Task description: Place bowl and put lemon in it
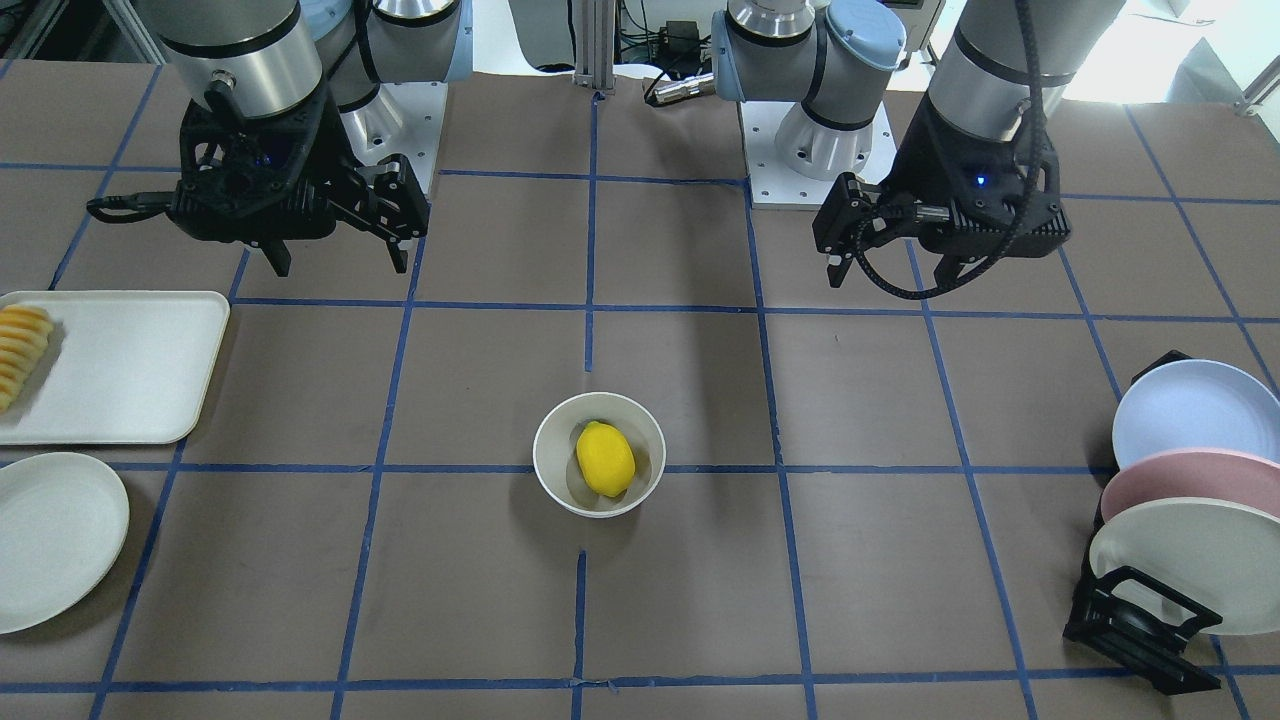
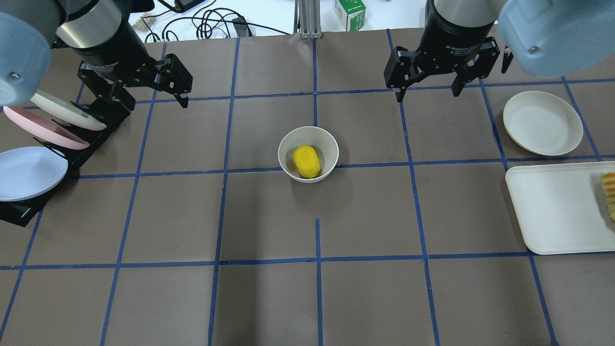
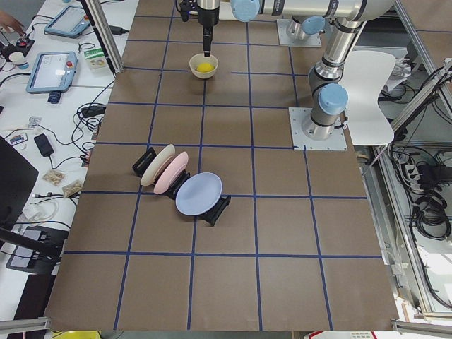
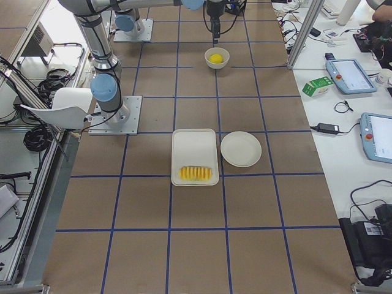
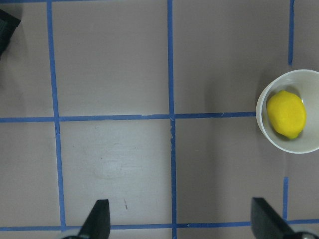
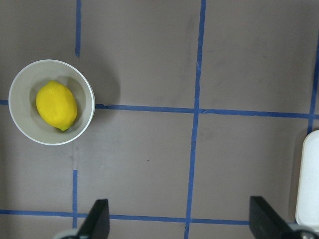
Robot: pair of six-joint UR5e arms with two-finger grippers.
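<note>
The off-white bowl stands upright at the table's middle, and the yellow lemon lies inside it. The overhead view shows the same bowl and lemon. My left gripper is open and empty, raised above the table to the bowl's left, near the plate rack. My right gripper is open and empty, raised to the bowl's right. In the left wrist view the bowl with the lemon is at the right edge. In the right wrist view the bowl and lemon are at the left.
A black rack with cream, pink and blue plates stands at the robot's left. On the right are a shallow white plate and a white tray holding a ridged, golden-yellow bread roll.
</note>
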